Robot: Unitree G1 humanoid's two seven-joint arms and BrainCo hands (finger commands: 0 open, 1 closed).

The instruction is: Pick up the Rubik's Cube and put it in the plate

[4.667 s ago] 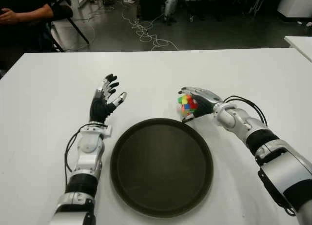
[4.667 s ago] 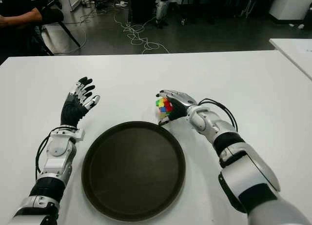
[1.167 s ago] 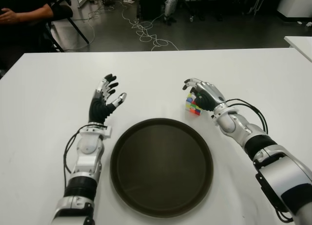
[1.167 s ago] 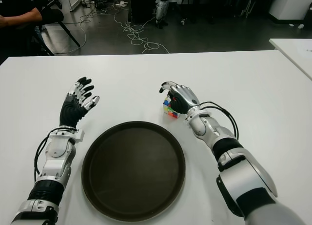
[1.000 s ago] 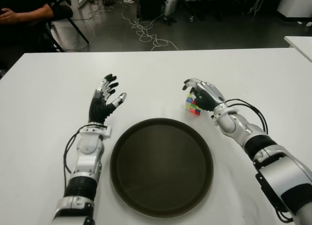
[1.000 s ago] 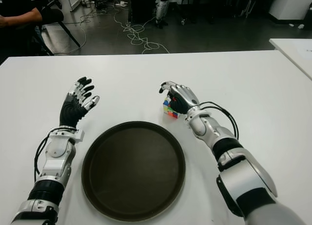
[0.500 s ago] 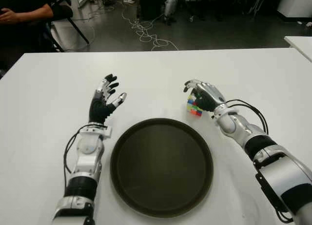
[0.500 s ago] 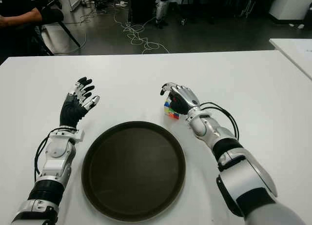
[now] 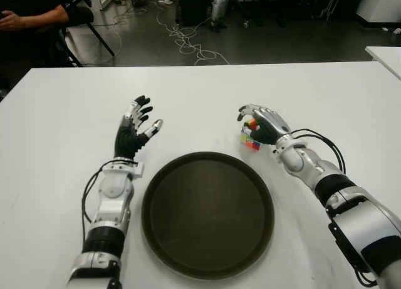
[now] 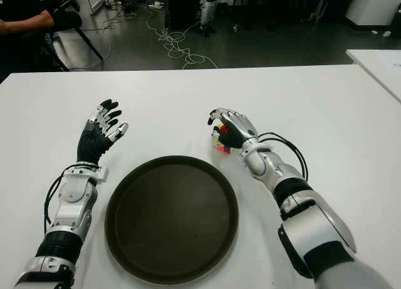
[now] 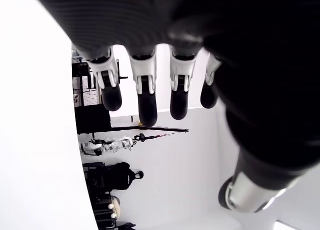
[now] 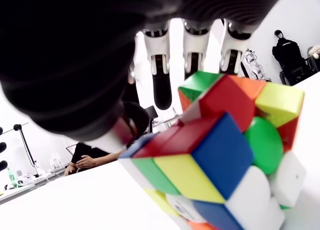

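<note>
Rubik's Cube (image 9: 250, 138): on table (image 9: 56, 113), under right hand's (image 9: 263, 125) palm, fingers curved over, not gripping. Left hand (image 9: 133, 130): fingers spread, empty.

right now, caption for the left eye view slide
Right robot hand cupped over the Rubik's Cube on the table, just beyond the empty plate.

counter (image 9: 326, 88): we see a smooth, matt white top.
plate (image 9: 207, 264): we see a dark, smooth surface with a dull sheen.
Rubik's Cube (image 12: 220, 155): we see glossy coloured plastic faces.
right hand (image 9: 263, 124): we see silvery metal-look segments over black ribbed palm padding.
left hand (image 9: 133, 132): we see the same silver and black finish, its fingers (image 11: 145, 90) tipped in smooth black.
</note>
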